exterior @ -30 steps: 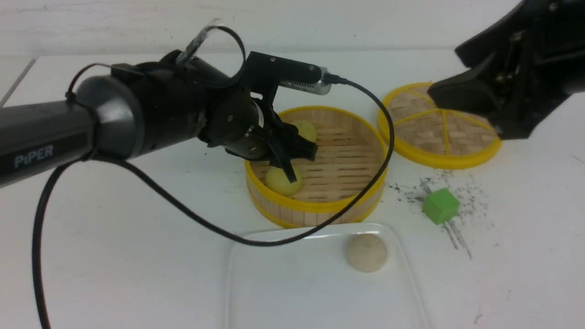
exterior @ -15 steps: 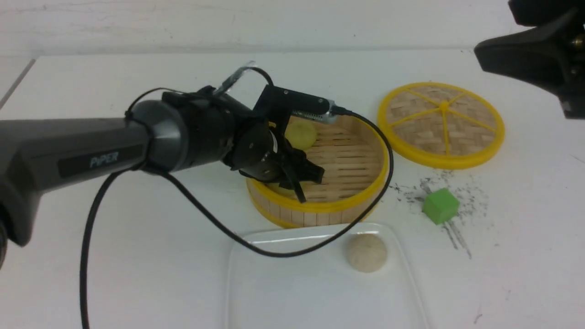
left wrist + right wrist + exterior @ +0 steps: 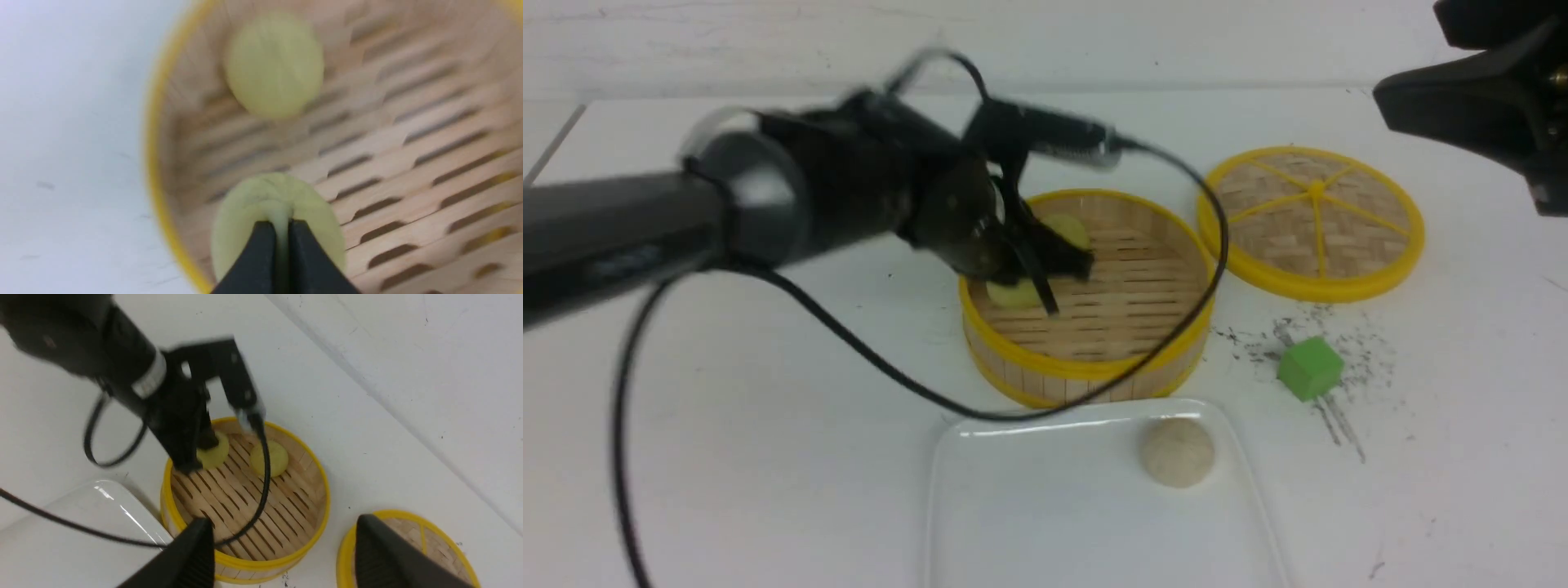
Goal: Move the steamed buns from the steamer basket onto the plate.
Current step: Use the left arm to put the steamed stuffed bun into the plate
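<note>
Your left gripper [image 3: 280, 230] pinches a yellow bun [image 3: 316, 212] in the steamer basket [image 3: 1086, 369], right gripper [image 3: 282, 520] jaws spread; next lift it over the rim to the plate [image 3: 1045, 523].

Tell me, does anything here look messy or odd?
Yes. Dark specks and streaks dirty the table around the green cube. Also, the left tool pinches one yellow bun so hard that it bulges into a ridge.

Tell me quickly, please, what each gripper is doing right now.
Left gripper: shut on a pale yellow round steamed bun.
Right gripper: open, holding nothing.
</note>
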